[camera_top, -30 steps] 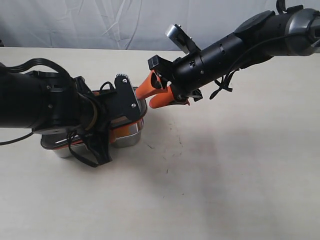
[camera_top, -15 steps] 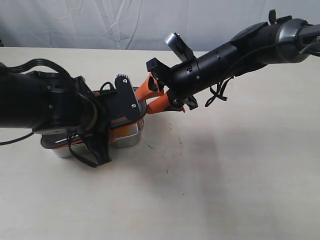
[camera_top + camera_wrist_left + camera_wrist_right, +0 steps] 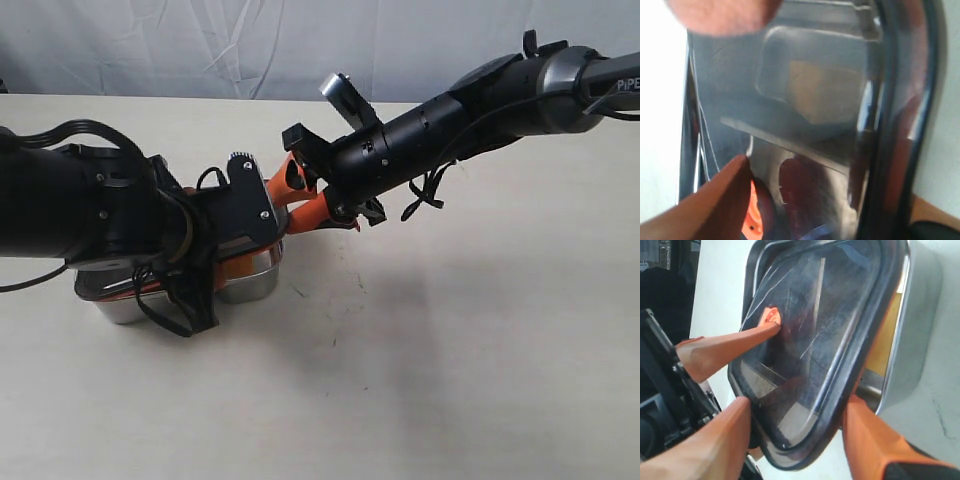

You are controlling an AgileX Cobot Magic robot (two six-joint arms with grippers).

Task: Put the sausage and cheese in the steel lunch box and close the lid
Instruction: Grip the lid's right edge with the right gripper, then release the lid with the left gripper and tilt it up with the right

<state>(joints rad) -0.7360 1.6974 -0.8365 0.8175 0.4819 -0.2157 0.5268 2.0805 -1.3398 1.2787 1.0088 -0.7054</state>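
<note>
Cheese (image 3: 822, 92) and sausage (image 3: 802, 187) are in the steel lunch box (image 3: 922, 315), but the lid (image 3: 840, 305) lies askew, so the right gripper (image 3: 798, 400), jaws apart around its corner, and the left gripper (image 3: 732, 90), also apart, seem to nudge it square.

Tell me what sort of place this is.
Probably a robot lab or test bench rather than a kitchen: a bare pale table, a wrinkled white cloth backdrop, and two black robot arms working over a steel lunch box.
</note>
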